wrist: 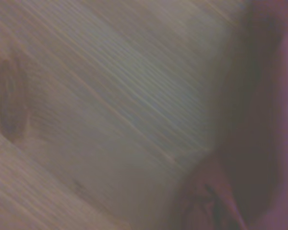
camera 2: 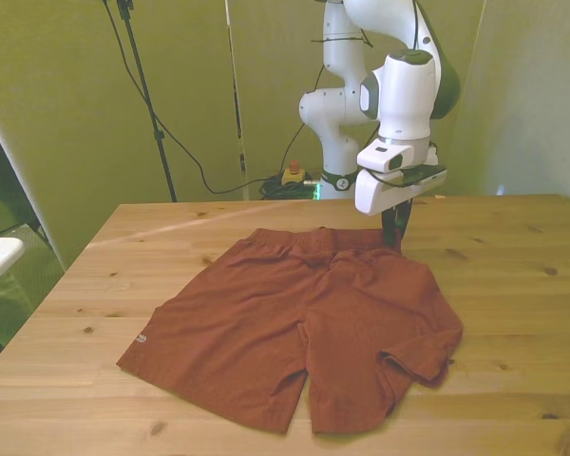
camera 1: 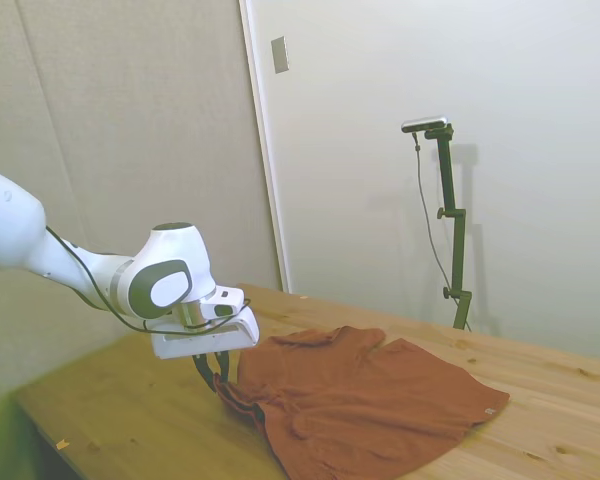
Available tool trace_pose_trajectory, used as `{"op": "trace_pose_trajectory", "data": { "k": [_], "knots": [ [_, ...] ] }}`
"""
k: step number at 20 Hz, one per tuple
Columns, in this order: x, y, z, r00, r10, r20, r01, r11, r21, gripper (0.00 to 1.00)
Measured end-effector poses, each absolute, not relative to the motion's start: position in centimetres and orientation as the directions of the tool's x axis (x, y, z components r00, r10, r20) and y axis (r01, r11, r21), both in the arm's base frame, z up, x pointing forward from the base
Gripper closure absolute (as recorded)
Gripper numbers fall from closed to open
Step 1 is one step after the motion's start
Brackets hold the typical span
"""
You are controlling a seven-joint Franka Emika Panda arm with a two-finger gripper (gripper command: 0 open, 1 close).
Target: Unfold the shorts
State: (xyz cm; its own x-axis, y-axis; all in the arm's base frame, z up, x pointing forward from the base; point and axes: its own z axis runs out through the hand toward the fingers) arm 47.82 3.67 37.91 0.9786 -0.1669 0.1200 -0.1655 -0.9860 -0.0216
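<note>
The side view stands off 1 side of the table (camera 1: 130, 400) and looks across it at a pale wall, the arm coming in from its left. The front view faces the robot from across the table, a little above it, and shares with the side view most of the shorts (camera 2: 304, 323) and the gripper (camera 2: 391, 233). The wrist view looks down from very near, blurred, on wood grain and a fold of rust cloth.

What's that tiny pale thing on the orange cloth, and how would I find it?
Start at the wooden table and find the rust-orange shorts spread on it. Follow the leg on the front view's left down to its hem corner: a small pale tag sits there, the only light mark on the plain fabric.
</note>
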Motion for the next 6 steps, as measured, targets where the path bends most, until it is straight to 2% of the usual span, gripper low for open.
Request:
{"op": "trace_pose_trajectory", "data": {
  "k": [3,6],
  "knots": [
    [47.2,4.1,39.3,0.976,-0.164,0.141,-0.163,-0.986,-0.023,0.00],
    [46.1,4.3,42.1,0.970,-0.182,0.160,-0.180,-0.983,-0.027,0.00]
  ]
}}
